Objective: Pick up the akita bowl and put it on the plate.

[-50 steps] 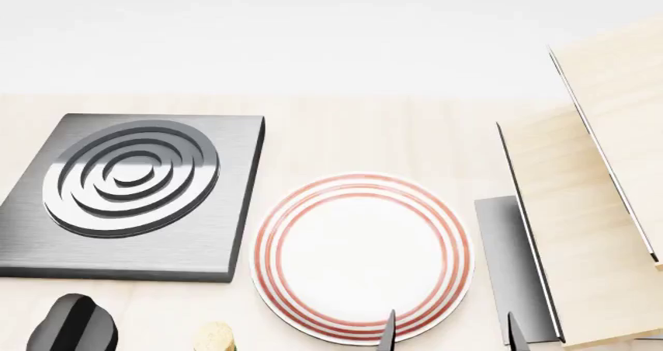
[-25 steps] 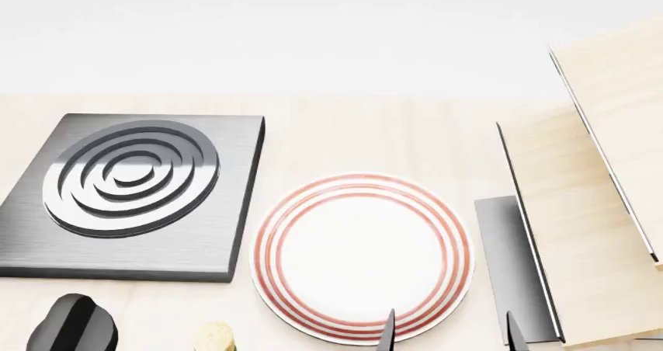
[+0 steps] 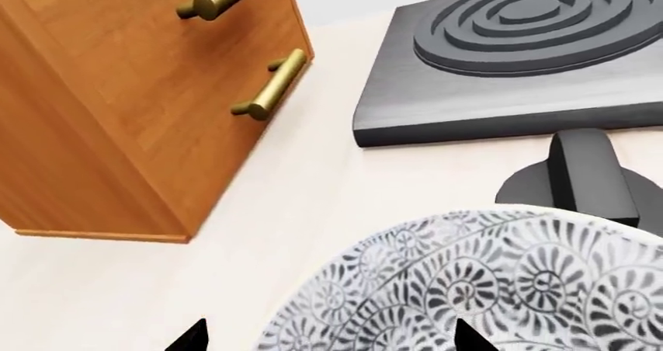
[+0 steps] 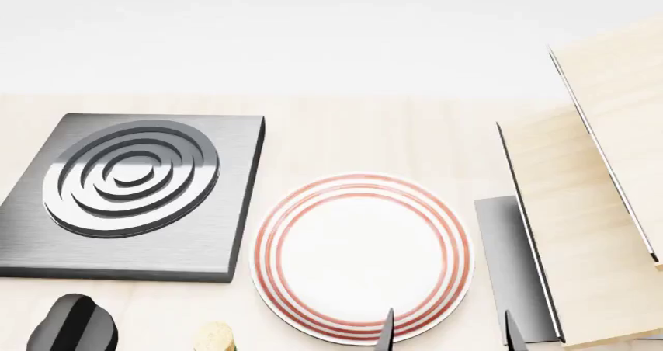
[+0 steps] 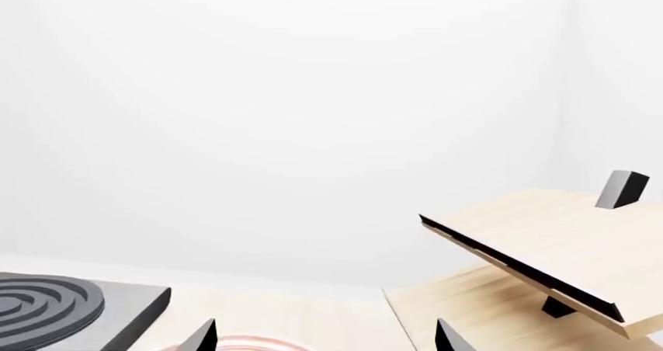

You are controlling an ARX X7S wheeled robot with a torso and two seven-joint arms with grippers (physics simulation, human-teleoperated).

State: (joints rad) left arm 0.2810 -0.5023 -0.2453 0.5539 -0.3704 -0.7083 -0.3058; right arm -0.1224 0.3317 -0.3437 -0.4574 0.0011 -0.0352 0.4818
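The left gripper (image 3: 326,339) hangs with its tips apart, one over the akita bowl (image 3: 487,289) and one over bare counter, gripping nothing. The bowl sits just beside the stove knob (image 3: 580,176), below the burner (image 3: 518,56). It looks stiff, glazed, slippery and breakable, so pinch the rim wall. The right gripper (image 4: 448,331) waits open at the plate's near right edge.

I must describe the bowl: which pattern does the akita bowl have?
The akita bowl is white with dense grey-black floral scrolls, best seen in the left wrist view.
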